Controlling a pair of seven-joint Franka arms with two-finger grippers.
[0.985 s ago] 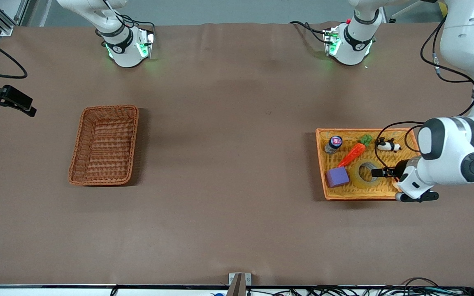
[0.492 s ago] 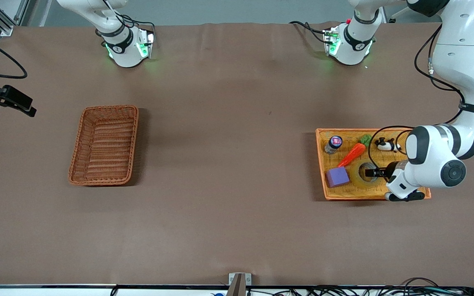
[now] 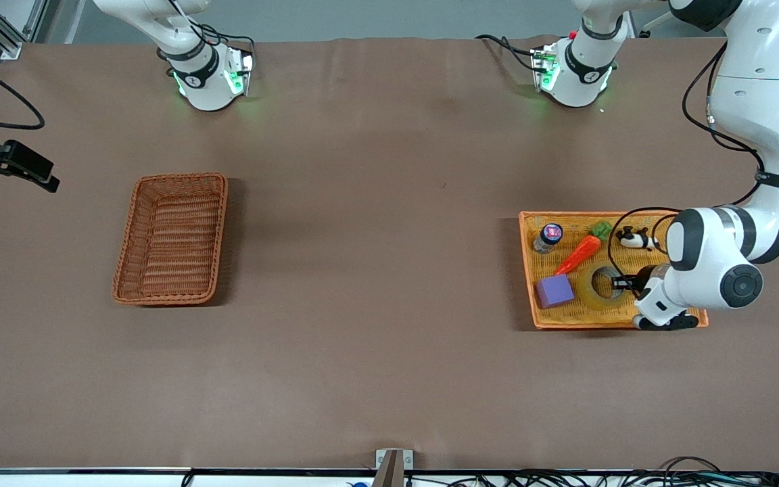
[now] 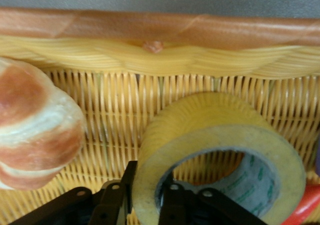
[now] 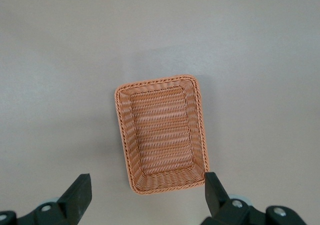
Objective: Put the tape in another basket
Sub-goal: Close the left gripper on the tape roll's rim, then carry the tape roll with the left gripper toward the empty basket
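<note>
Front view: the tape point(image 3: 598, 285) lies in the yellow wicker tray point(image 3: 633, 320) at the left arm's end of the table point(image 3: 376, 270), beside a purple block point(image 3: 554, 291) and nearer the camera than a toy carrot point(image 3: 580, 253), a small bottle point(image 3: 548, 237) and a panda figure point(image 3: 635, 238). The left hand point(image 3: 622, 283) is down at the roll's wall on the side away from the block. The reddish-brown basket point(image 3: 172, 238) sits empty, well apart, toward the right arm's end. Left wrist view: the left hand point(image 4: 143, 197) straddles the roll's wall, one finger point(image 4: 172, 195) inside the grey core, the other point(image 4: 126, 190) on the outer yellow face; both look pressed to the tape point(image 4: 220, 155), so I judge it clamped on the roll. A bread roll point(image 4: 35, 125) lies just beside it, and the tray rim point(image 4: 160, 57) runs close by. Right wrist view: the right hand point(image 5: 145, 197) hovers over the basket point(image 5: 161, 133) with its fingers wide apart; that arm waits. For the lift, the grip is on one wall only, so the roll may swing or tilt: raise straight up and slowly until it clears the tray rim and neighbouring items, then carry it across. Watch for slipping on the smooth tape face.
</note>
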